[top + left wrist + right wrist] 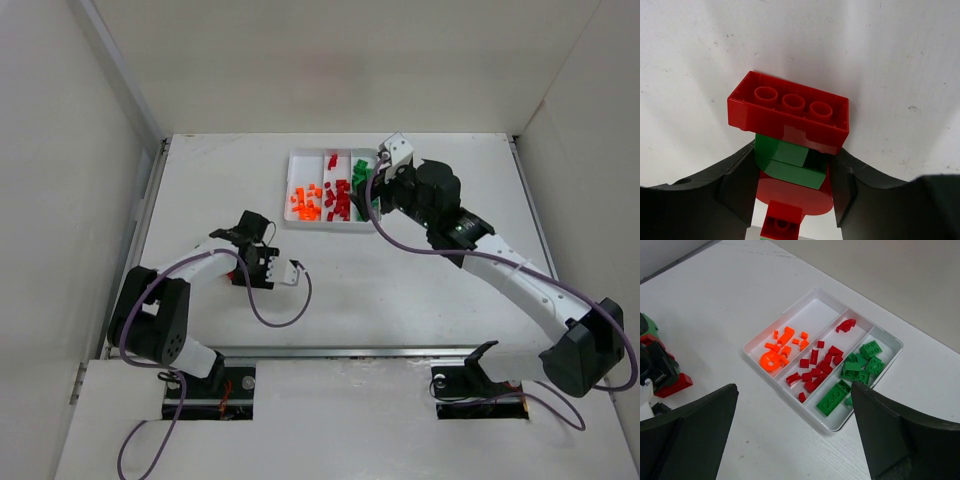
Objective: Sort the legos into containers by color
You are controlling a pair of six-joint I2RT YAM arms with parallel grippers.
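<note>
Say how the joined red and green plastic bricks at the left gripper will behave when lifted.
The joined red and green plastic bricks are probably stiff and light: hard moulded pieces. The wide red studded brick overhangs the narrower green piece, so they may tilt or split if squeezed off-centre. Glossy faces could slip in the left gripper.

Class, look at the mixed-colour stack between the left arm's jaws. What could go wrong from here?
1. The left gripper has its jaws either side of a red brick stacked on a green piece; dropped whole, one colour would likely land in the wrong compartment of the tray.
2. The red brick overhangs the green piece, so it might tip or snap off.
</note>
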